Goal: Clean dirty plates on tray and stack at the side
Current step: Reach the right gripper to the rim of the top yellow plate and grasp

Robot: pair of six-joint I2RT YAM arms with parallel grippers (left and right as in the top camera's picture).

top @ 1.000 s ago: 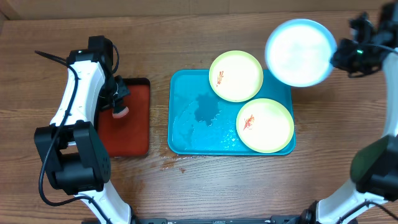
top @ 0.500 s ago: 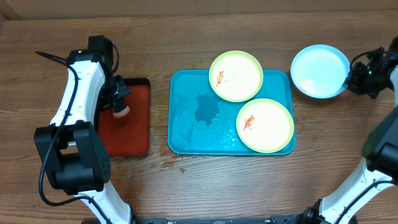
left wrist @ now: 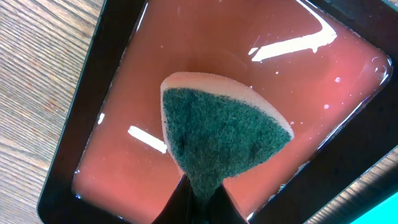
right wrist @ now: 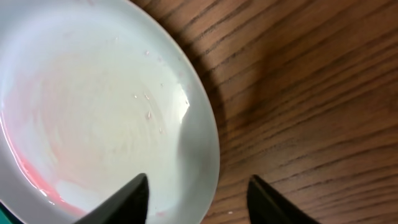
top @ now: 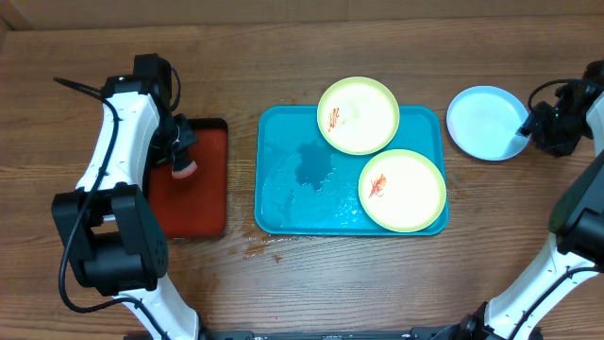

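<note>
The light blue plate [top: 483, 123] lies flat on the wood to the right of the turquoise tray [top: 293, 184]. My right gripper [top: 530, 132] stands open astride its right rim, and in the right wrist view the plate [right wrist: 93, 106] shows a faint pink trace near the gripper [right wrist: 198, 178]. Two yellow-green plates [top: 359, 115] [top: 403, 191] with red smears rest on the tray's right half. My left gripper [left wrist: 200, 198] is shut on a green-faced sponge [left wrist: 217, 130] over the red tray [left wrist: 217, 37].
The red tray [top: 203, 203] with its black rim sits left of the turquoise tray and holds pinkish liquid. The turquoise tray's left half is wet with a dark puddle [top: 314, 165]. Small drips [top: 260, 247] mark the wood near its front left corner.
The right arm brought the blue plate down from the air onto the table right of the tray, and its jaws opened off it. The left arm has stayed still.
</note>
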